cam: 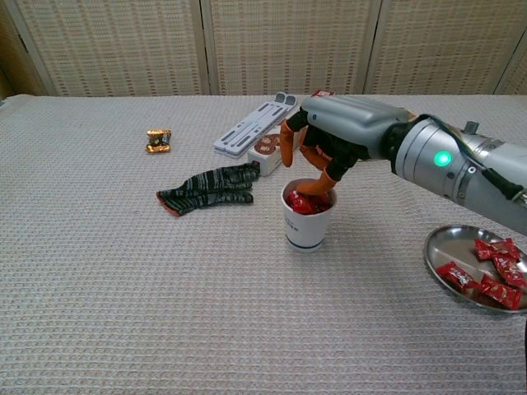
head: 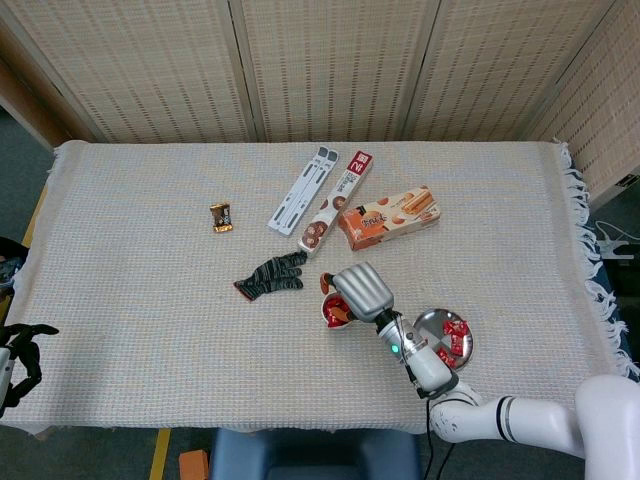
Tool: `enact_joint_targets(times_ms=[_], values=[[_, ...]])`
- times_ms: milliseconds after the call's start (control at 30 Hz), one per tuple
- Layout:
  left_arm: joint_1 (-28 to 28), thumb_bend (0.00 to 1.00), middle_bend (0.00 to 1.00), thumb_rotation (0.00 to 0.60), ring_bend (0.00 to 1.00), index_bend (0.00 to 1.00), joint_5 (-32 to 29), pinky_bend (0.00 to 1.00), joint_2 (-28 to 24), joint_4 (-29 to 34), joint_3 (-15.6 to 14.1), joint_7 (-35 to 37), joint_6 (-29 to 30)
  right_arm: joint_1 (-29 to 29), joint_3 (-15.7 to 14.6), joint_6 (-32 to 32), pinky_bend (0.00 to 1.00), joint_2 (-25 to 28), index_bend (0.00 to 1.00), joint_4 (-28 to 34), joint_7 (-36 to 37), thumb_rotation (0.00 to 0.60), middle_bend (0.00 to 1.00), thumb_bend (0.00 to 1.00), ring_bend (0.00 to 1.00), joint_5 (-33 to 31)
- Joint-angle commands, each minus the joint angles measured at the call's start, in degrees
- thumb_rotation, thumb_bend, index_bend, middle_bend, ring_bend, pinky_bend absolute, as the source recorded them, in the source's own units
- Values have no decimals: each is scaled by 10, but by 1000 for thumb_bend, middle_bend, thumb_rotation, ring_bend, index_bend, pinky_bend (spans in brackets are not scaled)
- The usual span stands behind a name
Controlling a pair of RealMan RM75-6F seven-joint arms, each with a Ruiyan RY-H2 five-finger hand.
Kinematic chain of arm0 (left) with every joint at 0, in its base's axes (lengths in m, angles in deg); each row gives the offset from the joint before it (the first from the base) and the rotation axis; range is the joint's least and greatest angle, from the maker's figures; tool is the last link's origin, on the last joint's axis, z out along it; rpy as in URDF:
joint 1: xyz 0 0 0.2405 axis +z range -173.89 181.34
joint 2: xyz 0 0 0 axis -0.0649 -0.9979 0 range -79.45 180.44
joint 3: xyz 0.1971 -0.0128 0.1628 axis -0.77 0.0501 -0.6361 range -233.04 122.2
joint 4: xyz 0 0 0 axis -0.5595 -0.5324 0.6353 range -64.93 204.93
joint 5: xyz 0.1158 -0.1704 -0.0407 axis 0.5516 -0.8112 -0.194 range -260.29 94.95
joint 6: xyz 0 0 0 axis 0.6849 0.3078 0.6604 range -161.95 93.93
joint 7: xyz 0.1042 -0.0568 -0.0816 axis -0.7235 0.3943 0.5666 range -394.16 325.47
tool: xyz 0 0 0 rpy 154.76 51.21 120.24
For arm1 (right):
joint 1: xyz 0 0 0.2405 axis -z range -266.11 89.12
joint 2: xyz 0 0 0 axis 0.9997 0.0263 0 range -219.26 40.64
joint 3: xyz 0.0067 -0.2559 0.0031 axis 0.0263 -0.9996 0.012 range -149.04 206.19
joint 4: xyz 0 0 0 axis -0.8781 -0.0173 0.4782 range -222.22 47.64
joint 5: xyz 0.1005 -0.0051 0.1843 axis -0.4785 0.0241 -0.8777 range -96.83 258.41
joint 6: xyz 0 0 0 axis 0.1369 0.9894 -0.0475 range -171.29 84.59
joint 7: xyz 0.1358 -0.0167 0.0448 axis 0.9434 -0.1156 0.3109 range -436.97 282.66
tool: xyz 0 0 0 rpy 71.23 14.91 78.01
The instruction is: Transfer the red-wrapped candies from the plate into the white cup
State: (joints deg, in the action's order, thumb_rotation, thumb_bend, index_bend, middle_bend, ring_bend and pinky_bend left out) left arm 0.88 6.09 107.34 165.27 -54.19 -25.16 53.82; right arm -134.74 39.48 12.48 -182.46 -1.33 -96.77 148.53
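**Two hands, one busy over the cup**

Right above the white cup [cam: 307, 216] hangs the right hand [cam: 331, 148], with its orange fingertips [cam: 317, 185] pointing down at the cup's mouth. The fingers are spread apart and I can see nothing held in them. The cup stands upright on the cloth-covered table [head: 130, 290], and red-wrapped candies [cam: 303, 202] are piled inside it, up to the rim.

More red candies [cam: 486, 276] lie on the shiny metal plate [cam: 449, 247], which sits off to the right of the cup, well apart from it.

The left hand [head: 22, 352] is far off at the left edge of the table. Its dark fingers look apart and it holds nothing.

Just left of the cup lies a striped glove [cam: 207, 187]. Behind the cup are a long cookie box [head: 336, 200], a grey and white flat case [head: 302, 190] and an orange biscuit box [head: 388, 216]. A small gold-wrapped sweet [cam: 158, 140] lies alone further left.
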Motion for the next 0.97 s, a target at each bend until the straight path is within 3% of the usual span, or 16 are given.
enact_joint_targets(times_ms=[33,267,433,567,733,967], values=[[0,417,259,600,273,346,1,277,0,0,0,1,0,4,0,7,1000,5,487,8,6,600,817,145,825,6],[1,417,259,600,274,346,-1,277,0,-3,2,4,2,49,-17,72,1000,71,472,80,-13,600,816,138,757,37],[-2,417,259,600,274,347,-8,278,2,-4,3,2,-5,103,-55,157,979,119,469,111,-135,600,770,139,681,44],[-4,417,259,600,274,347,-13,277,4,-4,4,-7,-11,149,-86,214,865,131,468,105,-205,600,671,139,577,43],[-6,417,259,600,274,347,-16,277,7,-2,4,-16,-16,193,-113,238,797,137,454,65,-177,600,561,114,461,55],[-9,417,259,600,274,346,-20,277,9,-1,4,-29,-25,224,-121,246,743,126,442,-7,-107,600,455,84,329,85]])
